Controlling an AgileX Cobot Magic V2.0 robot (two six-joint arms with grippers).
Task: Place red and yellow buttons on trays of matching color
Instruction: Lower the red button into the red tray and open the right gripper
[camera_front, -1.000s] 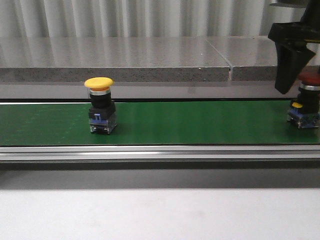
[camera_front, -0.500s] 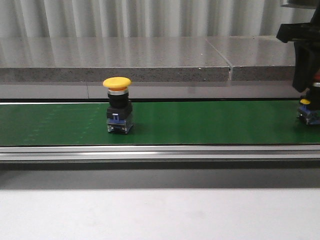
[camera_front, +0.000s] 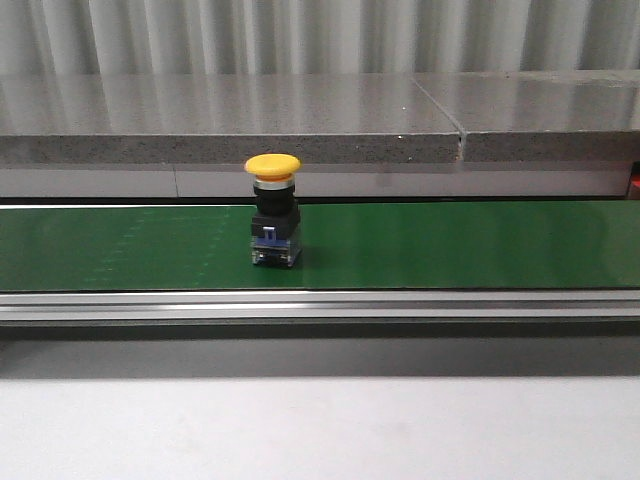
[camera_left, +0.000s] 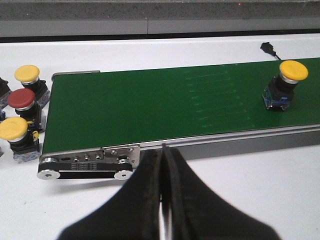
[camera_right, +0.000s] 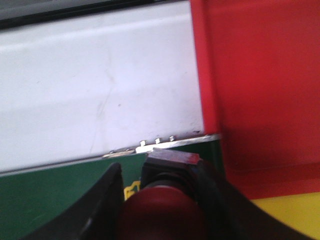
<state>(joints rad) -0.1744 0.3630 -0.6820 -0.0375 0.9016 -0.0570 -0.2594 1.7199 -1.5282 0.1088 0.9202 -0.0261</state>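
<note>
On the green conveyor belt (camera_front: 450, 245) in the front view, slightly left of frame center, one yellow button (camera_front: 273, 210) stands upright on its black base. A grey stone ledge (camera_front: 230, 120) runs behind the belt, and the white desk (camera_front: 320, 430) fills the lower frame. Neither gripper appears in this view.

Left wrist view: the left gripper (camera_left: 163, 195) occupies the lower center, its jaws pressed together and holding nothing, above the white desk just beside the belt's metal side rail (camera_left: 90, 162). The yellow button (camera_left: 284, 85) stands on the belt at the right of the frame. At the left edge, off the belt's end, a cluster of spare buttons (camera_left: 22, 117) sits on the desk: two yellow and one red.

Right wrist view: the right gripper (camera_right: 159, 200) clamps a red button (camera_right: 162, 210) between its fingers at the lower center. A red tray (camera_right: 260, 85) fills the right side, and a yellow tray (camera_right: 290, 217) shows at the lower right corner.
</note>
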